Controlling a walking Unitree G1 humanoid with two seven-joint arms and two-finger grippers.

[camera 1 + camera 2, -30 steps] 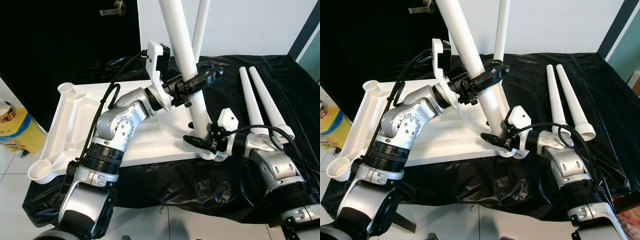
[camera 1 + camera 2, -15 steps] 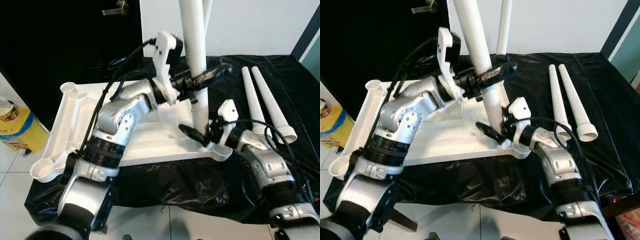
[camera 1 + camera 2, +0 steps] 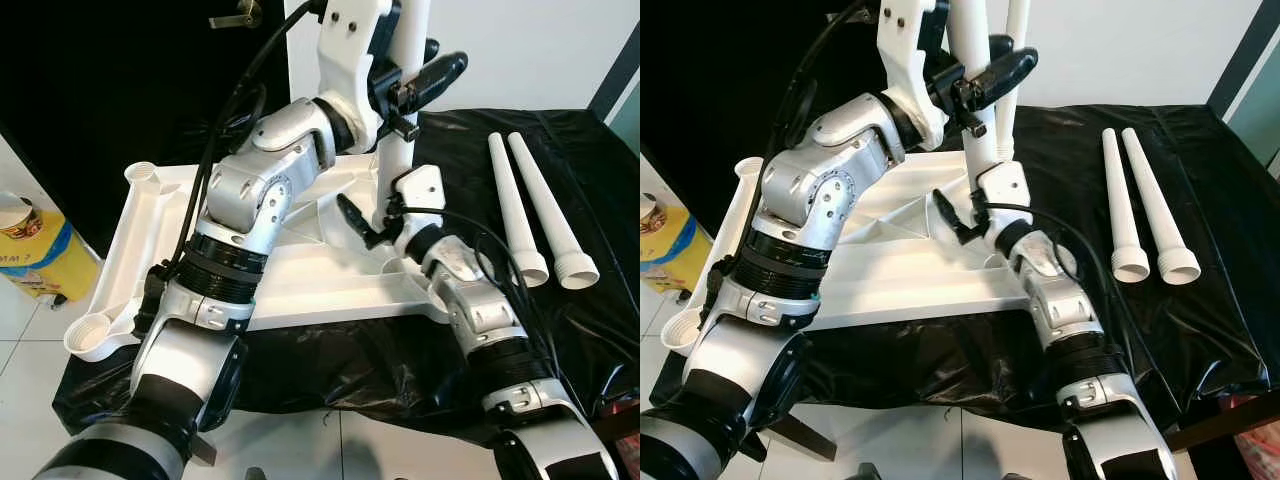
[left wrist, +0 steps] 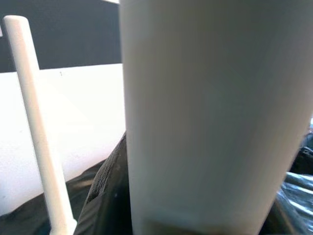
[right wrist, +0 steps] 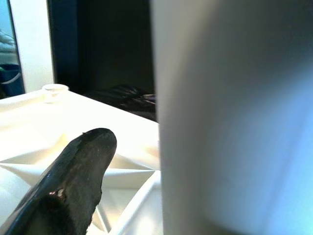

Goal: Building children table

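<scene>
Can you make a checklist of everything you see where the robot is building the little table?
Surface: black sheet covering the work surface.
Job's things: white tabletop lying upside down; two white legs upright, one at its near right corner and one at its far right corner; two spare legs lying on the sheet.
Clutter: nothing seen.
Grippers: left gripper clamped high on the near upright leg; right gripper at its base, finger spread.
Cables: black cables along both arms.
Surroundings: white wall, yellow container, tiled floor.

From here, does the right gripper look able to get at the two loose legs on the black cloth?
Probably yes: the loose legs lie unobstructed beside the right gripper, though it is occupied at the near upright leg.
</scene>
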